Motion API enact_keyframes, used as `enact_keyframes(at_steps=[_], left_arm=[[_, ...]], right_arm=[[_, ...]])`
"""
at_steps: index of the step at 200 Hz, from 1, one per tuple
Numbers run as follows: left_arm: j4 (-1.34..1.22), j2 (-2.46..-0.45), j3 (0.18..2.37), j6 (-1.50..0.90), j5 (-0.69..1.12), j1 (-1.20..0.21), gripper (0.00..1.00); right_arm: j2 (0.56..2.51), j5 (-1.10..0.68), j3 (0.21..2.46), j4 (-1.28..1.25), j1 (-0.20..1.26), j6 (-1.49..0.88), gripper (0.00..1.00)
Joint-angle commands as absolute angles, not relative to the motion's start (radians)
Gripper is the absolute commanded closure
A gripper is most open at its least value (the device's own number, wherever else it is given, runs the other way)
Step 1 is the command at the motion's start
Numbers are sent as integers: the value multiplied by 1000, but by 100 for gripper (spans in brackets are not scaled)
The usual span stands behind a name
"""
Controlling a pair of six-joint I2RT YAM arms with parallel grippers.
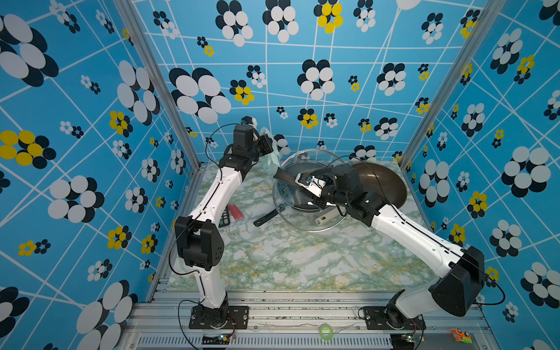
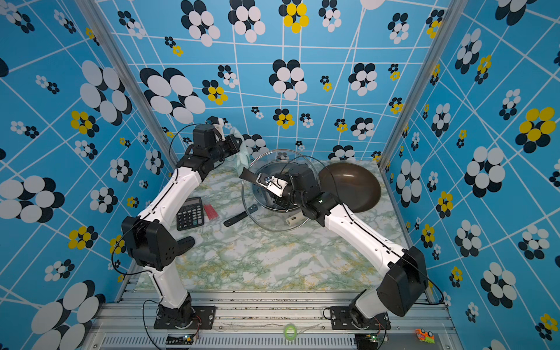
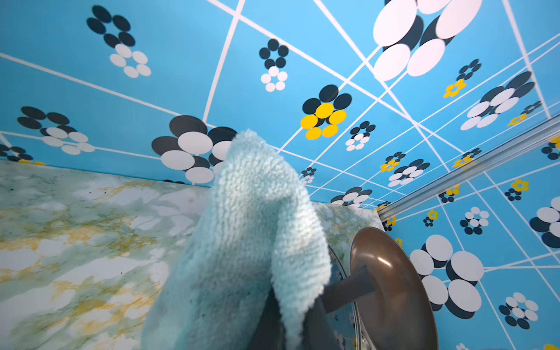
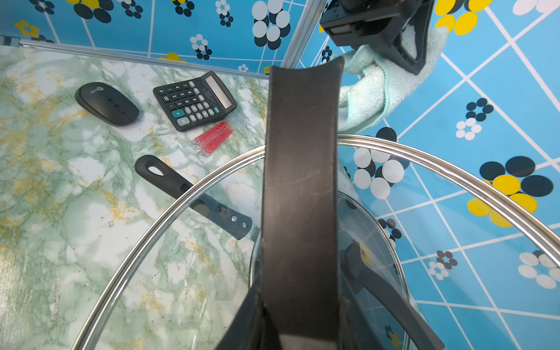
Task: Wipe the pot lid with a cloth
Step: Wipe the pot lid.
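The marbled green-and-white surface (image 1: 288,257) is carrying everything. The glass lid (image 1: 303,222) with its metal rim is being held tilted over the middle-right of the surface. Whether its low edge is touching the surface cannot be told.

The right hand (image 1: 295,179) is pinching the lid by its black strap handle (image 4: 300,197). In the right wrist view the jaws are pressing on the two sides of the strap. A brown pan (image 1: 381,181) is sitting at the far right, behind the right arm.

The cloth (image 1: 271,157), pale mint and fluffy, is hanging from the left hand (image 1: 268,147). It is hanging above the surface close to the back wall, just beside the lid's far-left rim. Whether it is touching the rim cannot be told. The left hand is pressed together on a fold of the cloth, and a loose end is flopping over it in the left wrist view.

A calculator (image 2: 190,213) is lying flat near the left arm. A black pan handle (image 2: 239,217) is running in under the lid's rim. A computer mouse (image 4: 106,103) is resting well apart from the lid, and a red packet (image 2: 210,211) is lying just beside the calculator. A cream cylinder (image 1: 325,217) is showing through the glass.
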State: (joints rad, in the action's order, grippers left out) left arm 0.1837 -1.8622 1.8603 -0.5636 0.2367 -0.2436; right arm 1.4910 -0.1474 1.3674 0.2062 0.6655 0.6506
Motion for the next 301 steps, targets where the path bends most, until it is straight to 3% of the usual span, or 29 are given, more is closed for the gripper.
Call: enact_keyframes(at_steps=[1, 46, 86, 140, 194, 264, 301], left_arm=[[115, -1822, 1925, -502, 416, -315, 100], [330, -1884, 2098, -250, 517, -570, 100], [377, -1951, 2125, -260, 606, -674, 100], [471, -1908, 2019, -288, 480, -615, 100], [237, -1792, 1684, -505, 417, -438, 100], [397, -1734, 1680, -461, 13, -375, 100], [339, -1695, 1728, -347, 91, -430, 100]], right_arm=[[1445, -113, 1409, 71, 670, 777, 100], [1508, -94, 1418, 16, 683, 916, 100], [1540, -87, 1434, -22, 682, 942, 100], [1499, -20, 1363, -152, 683, 954, 100], [1447, 5, 1306, -194, 683, 910, 100], [1432, 28, 1293, -231, 682, 906, 100], [1452, 20, 1308, -234, 683, 903, 100]])
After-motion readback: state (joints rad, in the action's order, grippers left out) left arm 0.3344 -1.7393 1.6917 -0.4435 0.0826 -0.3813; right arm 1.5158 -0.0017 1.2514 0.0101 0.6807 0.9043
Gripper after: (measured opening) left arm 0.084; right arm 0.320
